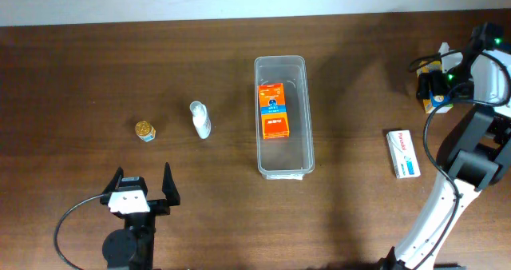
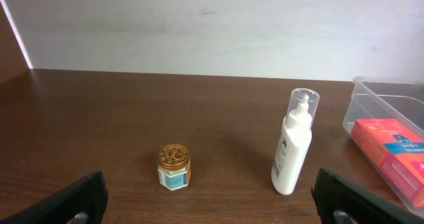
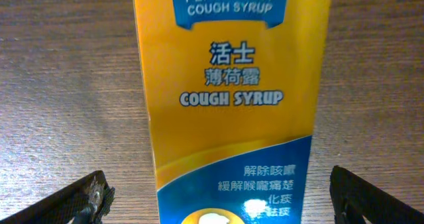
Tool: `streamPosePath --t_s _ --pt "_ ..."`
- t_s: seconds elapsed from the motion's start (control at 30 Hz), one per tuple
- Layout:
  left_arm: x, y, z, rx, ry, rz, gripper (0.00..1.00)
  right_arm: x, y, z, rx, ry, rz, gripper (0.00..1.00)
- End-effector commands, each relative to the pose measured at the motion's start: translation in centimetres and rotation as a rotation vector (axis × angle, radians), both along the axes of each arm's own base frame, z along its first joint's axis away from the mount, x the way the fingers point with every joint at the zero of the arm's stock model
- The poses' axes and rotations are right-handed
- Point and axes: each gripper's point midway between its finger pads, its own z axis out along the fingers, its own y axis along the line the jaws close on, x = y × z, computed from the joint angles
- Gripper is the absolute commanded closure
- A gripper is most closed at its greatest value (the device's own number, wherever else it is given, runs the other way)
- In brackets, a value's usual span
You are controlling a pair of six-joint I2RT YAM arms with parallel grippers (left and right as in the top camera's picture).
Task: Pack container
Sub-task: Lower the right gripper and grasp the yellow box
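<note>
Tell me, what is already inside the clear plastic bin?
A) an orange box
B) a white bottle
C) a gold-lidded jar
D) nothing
A: in the overhead view an orange box lies inside the container, while the white bottle and the jar sit outside it.

Brown wooden table (image 1: 359, 78): jar (image 1: 144, 131), bottle (image 1: 200, 120), container (image 1: 284, 155), white box (image 1: 403, 152), perhaps yellow box (image 3: 232, 118).

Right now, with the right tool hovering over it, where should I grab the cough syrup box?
Grip the cough syrup box across its two long side edges, coming straight down from above. It lies flat on the table, printed face up, and the right tool straddles its narrow width, open, so closing should meet flat, parallel sides.
</note>
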Motion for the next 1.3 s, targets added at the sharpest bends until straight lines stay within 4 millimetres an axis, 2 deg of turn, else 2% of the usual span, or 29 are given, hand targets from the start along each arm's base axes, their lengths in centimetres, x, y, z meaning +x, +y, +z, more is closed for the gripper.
streamPosePath --t_s 0.0,0.3,0.43,0.9,1.07,1.2,1.27 --pt "0.0 0.0 -0.1 0.015 -0.001 -0.004 0.01 -0.1 0.3 -0.9 0.020 0.006 0.009 0.02" --pt "0.0 0.0 -0.1 0.015 -0.001 -0.004 0.01 0.4 0.1 -1.6 0.016 -0.002 0.009 0.00" --pt "0.0 0.0 -0.1 0.015 -0.001 -0.004 0.01 0.4 0.0 -2.2 0.017 0.000 0.008 0.05" --pt "0.0 0.0 -0.1 0.015 -0.001 -0.004 0.01 1.8 -0.6 -1.9 -0.005 -0.057 -0.024 0.18" --pt "0.0 0.0 -0.1 0.015 -0.001 -0.004 0.01 2.0 -0.7 -1.8 -0.002 -0.067 -0.038 0.25" --pt "0.0 0.0 -0.1 0.015 -0.001 -0.004 0.01 2.0 -0.6 -1.8 -0.001 -0.066 -0.039 0.39" --pt "0.0 0.0 -0.1 0.015 -0.001 -0.004 0.00 2.1 -0.6 -1.8 0.004 -0.069 -0.042 0.43"
